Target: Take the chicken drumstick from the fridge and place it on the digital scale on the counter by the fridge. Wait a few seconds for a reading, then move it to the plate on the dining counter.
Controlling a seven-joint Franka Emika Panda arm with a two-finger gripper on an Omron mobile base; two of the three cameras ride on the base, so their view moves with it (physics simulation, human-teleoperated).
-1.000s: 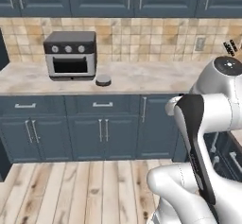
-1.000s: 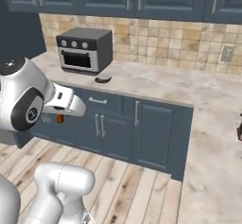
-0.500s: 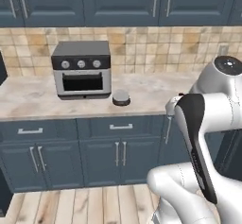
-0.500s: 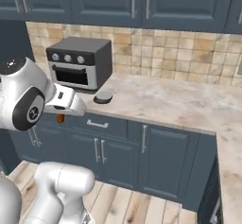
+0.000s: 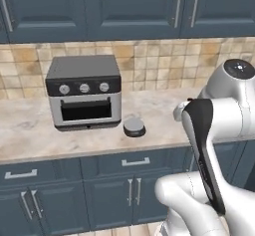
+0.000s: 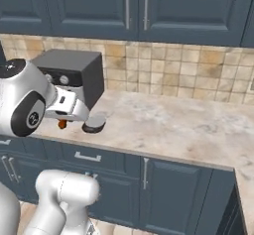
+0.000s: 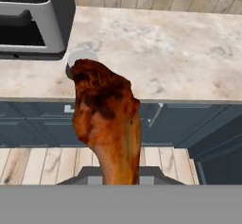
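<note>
Reaching toward the counter (image 7: 179, 53), the end effector (image 7: 120, 173) clamps the chicken drumstick (image 7: 106, 119).

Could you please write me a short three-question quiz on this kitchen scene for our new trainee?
1. True or false: the end effector is shut on the chicken drumstick.
2. The small round grey digital scale sits on the counter in front of which corner of the toaster oven? A) its right front corner B) its left front corner
3. What covers the wall behind the counter?

Key: 1 true. 2 A. 3 Tan tiled backsplash.
</note>
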